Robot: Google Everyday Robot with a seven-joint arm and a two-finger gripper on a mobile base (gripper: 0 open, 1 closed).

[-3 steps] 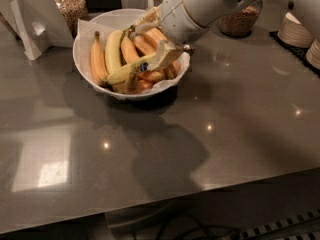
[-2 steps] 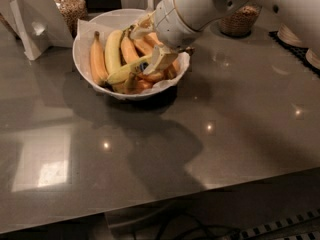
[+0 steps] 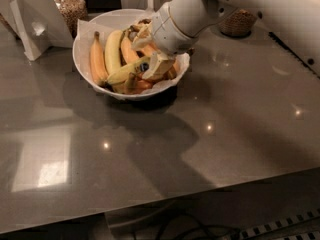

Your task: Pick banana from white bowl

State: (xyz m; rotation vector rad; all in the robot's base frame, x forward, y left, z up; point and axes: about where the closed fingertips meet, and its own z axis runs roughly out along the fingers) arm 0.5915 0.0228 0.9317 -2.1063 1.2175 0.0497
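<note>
My gripper (image 3: 151,51), fingers spread, sits at three o'clock inside the white bowl (image 3: 81,40), above the blue-stickered banana (image 3: 125,73) among other bananas (image 3: 97,59).

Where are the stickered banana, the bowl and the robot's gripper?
banana (image 3: 124,74), camera view, pale middle.
bowl (image 3: 76,49), camera view, left rim.
gripper (image 3: 152,54), camera view, its tip, down in the bowl.

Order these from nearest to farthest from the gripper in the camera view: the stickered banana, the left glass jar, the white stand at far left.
The gripper is down in the bowl, on its right side.
1. Banana: right at the gripper, lying in the bowl.
2. Left jar: behind the bowl, to the left.
3. White stand: farthest, by the left edge.
</note>
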